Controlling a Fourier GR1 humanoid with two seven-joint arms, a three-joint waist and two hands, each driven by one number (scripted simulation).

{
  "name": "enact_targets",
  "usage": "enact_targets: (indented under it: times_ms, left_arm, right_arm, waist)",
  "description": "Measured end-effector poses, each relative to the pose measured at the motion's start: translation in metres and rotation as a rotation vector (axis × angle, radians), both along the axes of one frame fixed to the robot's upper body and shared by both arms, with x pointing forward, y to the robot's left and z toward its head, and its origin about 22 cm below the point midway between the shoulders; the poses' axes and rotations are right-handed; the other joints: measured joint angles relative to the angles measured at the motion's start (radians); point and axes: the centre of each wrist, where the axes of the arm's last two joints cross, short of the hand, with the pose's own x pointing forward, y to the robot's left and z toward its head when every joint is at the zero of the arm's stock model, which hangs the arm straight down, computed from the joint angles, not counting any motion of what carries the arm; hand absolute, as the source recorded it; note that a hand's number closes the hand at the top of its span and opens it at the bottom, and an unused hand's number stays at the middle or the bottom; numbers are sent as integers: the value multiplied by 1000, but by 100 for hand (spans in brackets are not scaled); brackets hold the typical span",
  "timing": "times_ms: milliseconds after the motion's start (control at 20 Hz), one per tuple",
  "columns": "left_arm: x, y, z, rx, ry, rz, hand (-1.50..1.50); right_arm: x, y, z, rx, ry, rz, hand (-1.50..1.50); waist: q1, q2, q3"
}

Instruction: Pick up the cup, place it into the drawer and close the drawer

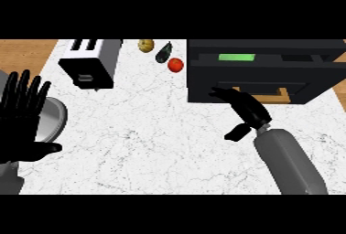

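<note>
Head view: one dark boxy drawer unit (260, 71) is sitting on the white marbled counter (148, 137), one green cup (236, 57) lying inside its open drawer. One toaster (90, 61), one metal bowl (52, 121) and three small produce items (162, 54) are showing. The right hand (240, 104) is reaching to the unit's front, fingers extended, holding nothing. The left hand (24, 114) is resting at the left edge, fingers spread upright.

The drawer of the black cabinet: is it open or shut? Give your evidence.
Open. The drawer juts forward from the black cabinet, its wooden handle showing past the right hand at its front.
</note>
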Motion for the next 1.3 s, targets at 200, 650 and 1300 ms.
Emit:
enact_targets:
  times_ms: [200,650,1300]
  left_arm:
    - [-2,9,-3,-4,-1,-7,-150]
    - [2,6,-10,-9,-11,-30,-150]
    - [7,-1,-12,6,-18,-68,-150]
  right_arm:
    - [23,-6,-3,28,12,11,-150]
    - [64,-32,21,72,47,50,-150]
    - [74,-55,31,113,115,91,-150]
  waist:
    - [7,0,-1]
    - [26,-1,-3]
    - [57,1,-7]
